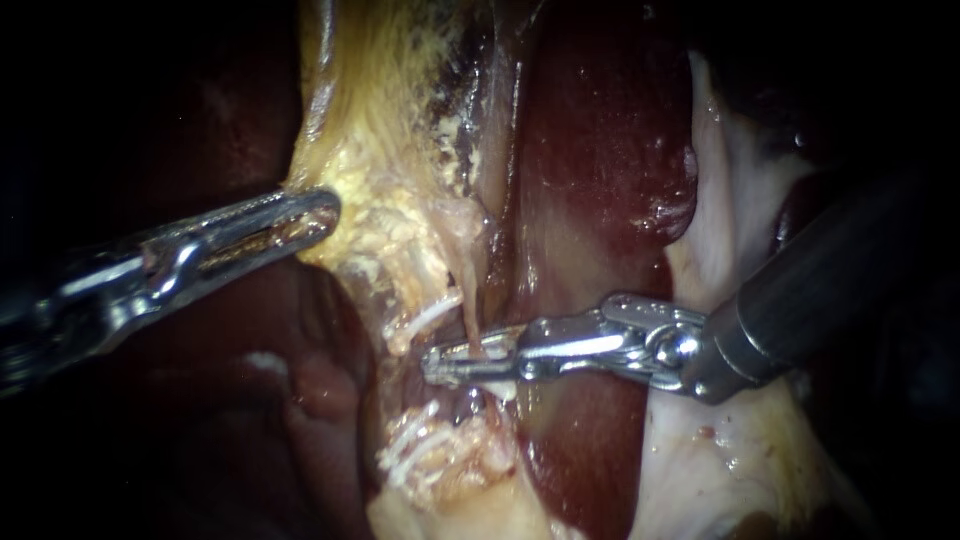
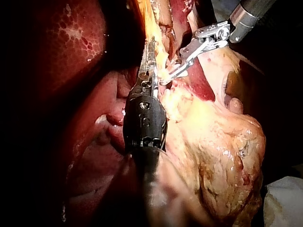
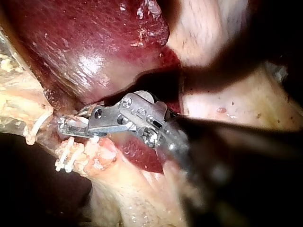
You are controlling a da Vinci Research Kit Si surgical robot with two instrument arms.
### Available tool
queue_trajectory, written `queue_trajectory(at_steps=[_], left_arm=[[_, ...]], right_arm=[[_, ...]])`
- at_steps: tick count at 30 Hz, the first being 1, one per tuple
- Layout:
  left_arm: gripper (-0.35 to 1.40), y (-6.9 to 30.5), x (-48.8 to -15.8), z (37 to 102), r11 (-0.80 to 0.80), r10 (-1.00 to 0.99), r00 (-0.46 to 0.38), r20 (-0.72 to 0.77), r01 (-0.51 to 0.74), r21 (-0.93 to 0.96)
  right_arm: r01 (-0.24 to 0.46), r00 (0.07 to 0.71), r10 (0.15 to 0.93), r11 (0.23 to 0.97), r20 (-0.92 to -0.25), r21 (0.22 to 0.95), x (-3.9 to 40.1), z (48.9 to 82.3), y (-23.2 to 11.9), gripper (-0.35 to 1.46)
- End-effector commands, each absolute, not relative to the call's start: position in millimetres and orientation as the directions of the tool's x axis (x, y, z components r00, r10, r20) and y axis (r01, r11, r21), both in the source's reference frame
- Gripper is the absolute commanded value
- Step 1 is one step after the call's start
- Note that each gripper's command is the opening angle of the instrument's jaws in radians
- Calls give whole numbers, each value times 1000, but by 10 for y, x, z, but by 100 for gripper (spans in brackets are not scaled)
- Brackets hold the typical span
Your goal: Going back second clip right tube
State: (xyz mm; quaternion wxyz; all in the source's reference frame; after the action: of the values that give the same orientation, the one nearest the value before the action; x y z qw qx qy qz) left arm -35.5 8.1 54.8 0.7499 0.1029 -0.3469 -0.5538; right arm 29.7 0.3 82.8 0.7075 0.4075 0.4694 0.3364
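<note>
My right instrument comes in from the right, its jaws open by a narrow gap. The thin pinkish tube runs down between them. A white clip sits on the strand just left of the tube, above the jaw tips. More white clips lie on the tissue below. My left instrument is shut on the yellowish gallbladder tissue and holds it to the left. In the right wrist view, the right instrument has its jaw tips beside the clips.
Dark red liver lies behind the right instrument's jaws. Pale tissue lies under its shaft. In the left wrist view, the right instrument ends just right of the left instrument's jaws. Fatty yellow tissue bulges beside them.
</note>
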Motion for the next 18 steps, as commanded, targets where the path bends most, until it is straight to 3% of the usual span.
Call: queue_trajectory(at_steps=[1, 2, 3, 6, 8, 18], left_arm=[[-35, 81, -355, 548, 366, -902, 146, 406, 759, 539], [-35, 81, -355, 548, 366, -902, 146, 406, 759, 539], [-35, 81, -355, 548, 366, -902, 146, 406, 759, 539], [-35, 81, -355, 548, 366, -902, 146, 406, 759, 539], [-35, 81, -355, 548, 366, -902, 146, 406, 759, 539], [-35, 81, -355, 548, 366, -902, 146, 406, 759, 539]], right_arm=[[-94, 333, 859, 442, -390, 892, 297, 828, 3, -17], [-96, 332, 861, 437, -385, 895, 298, 828, 4, 4], [-76, 338, 834, 487, -437, 870, 299, 828, 4, 32], [-74, 333, 784, 576, -524, 814, 302, 828, 4, 59], [-106, 312, 768, 612, -559, 783, 302, 828, 5, 60], [-92, 314, 739, 649, -597, 755, 277, 829, 22, 60]])
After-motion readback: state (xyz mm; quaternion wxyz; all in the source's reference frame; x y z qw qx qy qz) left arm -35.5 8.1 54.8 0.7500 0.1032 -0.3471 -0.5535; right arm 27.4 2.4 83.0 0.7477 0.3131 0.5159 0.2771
